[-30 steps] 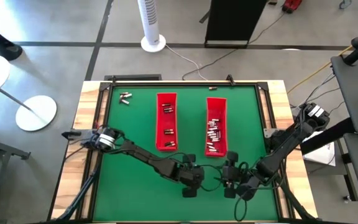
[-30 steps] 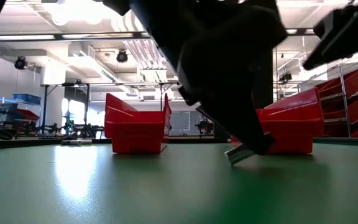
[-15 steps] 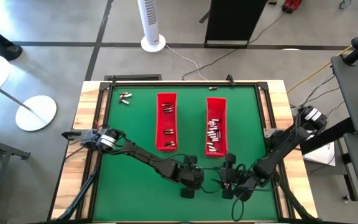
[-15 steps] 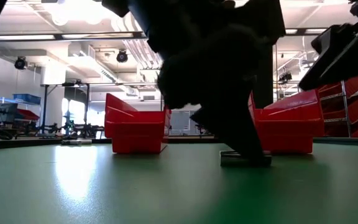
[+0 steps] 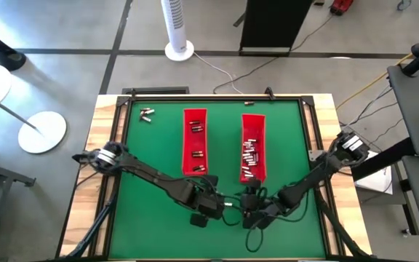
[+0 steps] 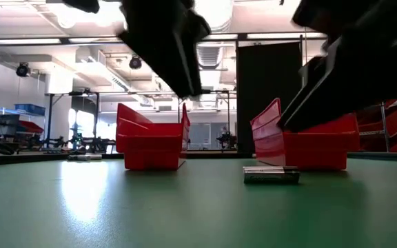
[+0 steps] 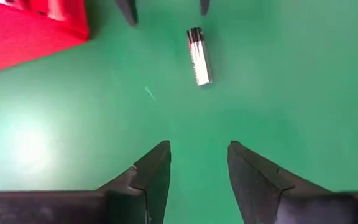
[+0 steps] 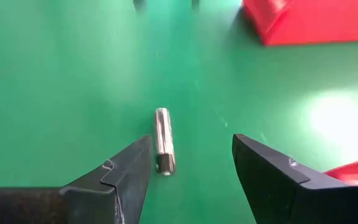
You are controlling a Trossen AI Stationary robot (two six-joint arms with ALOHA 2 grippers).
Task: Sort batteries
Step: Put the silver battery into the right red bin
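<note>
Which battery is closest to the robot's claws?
The lone battery lying on the green mat between both grippers; the others sit in the red trays or the mat's far corner.

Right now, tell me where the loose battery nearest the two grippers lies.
The battery lies flat on the green mat, a little in front of the mat's middle, between the left gripper and right gripper, in front of the right red tray.
</note>
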